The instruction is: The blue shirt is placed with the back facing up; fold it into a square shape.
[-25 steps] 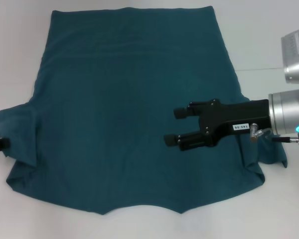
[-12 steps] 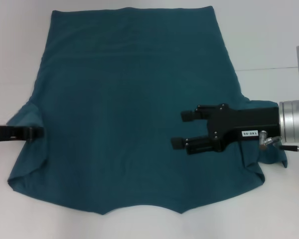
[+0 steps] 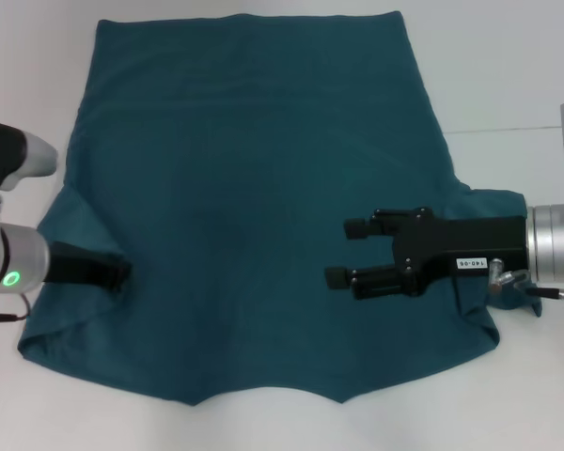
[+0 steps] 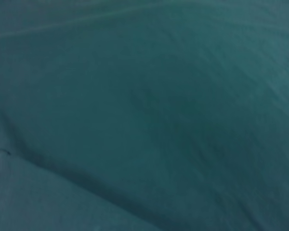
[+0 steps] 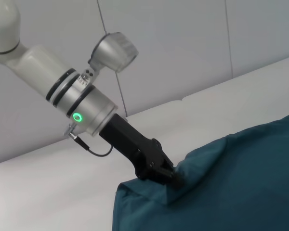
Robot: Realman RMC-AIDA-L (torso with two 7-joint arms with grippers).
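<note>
Left sleeve pinched and drawn inward, right claw spread above the cloth

You have the blue shirt (image 3: 254, 207) spread back-up across the white table (image 3: 508, 66). Your left gripper (image 3: 120, 274) at 9 o'clock appears pressed together on the left sleeve, likely to fold it over the body. Your right gripper (image 3: 346, 252), at 4 o'clock, hangs with fingers apart over the shirt, holding nothing. A pale panelled wall (image 5: 183, 43) stands behind the table.
</note>
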